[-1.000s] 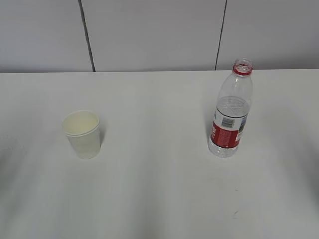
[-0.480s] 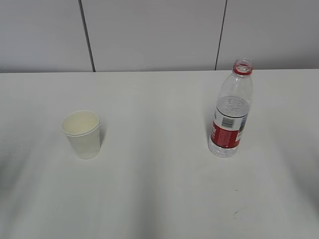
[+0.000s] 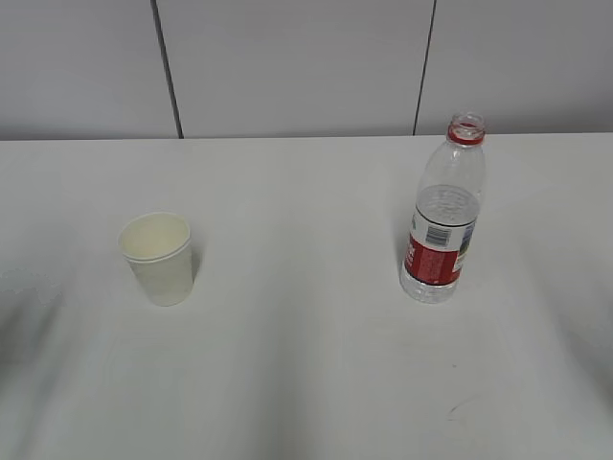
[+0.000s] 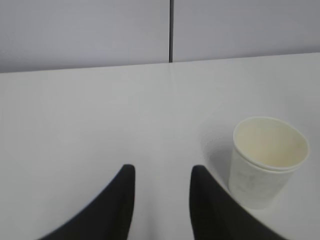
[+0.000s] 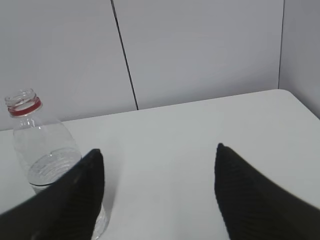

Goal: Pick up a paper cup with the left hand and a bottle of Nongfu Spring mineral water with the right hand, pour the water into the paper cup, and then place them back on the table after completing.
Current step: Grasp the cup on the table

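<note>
The matte white worktop is showing plain, with no pattern. The cream-white round paper cup is looking slightly yellower inside. The clear plastic bottle is wearing a red neck ring and a red label with a white barcode patch; its water is showing colourless. The left end effector and right end effector are showing black fingers. The wall panels are showing pale grey, with dark seams running between them.

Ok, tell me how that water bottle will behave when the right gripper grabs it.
The bottle is tall, narrow and uncapped, so a nudge could probably tip and spill it. It looks about half full of water, so moderately heavy low down. Its thin clear plastic likely dents under a firm squeeze.
</note>
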Available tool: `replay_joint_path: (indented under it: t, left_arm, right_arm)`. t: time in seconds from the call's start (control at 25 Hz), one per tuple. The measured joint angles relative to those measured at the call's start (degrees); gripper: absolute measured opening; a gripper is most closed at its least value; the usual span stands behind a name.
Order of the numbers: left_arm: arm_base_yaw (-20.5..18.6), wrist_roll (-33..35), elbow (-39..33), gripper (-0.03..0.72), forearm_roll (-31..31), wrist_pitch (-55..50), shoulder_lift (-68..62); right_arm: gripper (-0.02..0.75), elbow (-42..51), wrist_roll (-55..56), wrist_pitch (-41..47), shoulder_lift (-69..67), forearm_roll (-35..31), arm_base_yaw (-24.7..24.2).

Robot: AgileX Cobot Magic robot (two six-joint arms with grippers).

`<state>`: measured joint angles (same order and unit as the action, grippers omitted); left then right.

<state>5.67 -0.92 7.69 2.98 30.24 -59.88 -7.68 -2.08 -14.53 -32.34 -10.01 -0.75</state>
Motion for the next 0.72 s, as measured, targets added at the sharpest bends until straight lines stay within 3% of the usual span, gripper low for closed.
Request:
replay_joint_path:
  t: [0.52, 0.72]
  left_arm:
    - [0.0, -3.4, -2.9, 0.241, 13.2, 28.5, -24.9]
    - [0.0, -3.5, -2.9, 0.241, 13.8, 34.7, -30.8]
  right_arm:
    - [0.514, 0.0, 0.0, -0.1, 0.0, 0.2, 0.0]
    - [0.514, 0.0, 0.0, -0.1, 0.0, 0.2, 0.0]
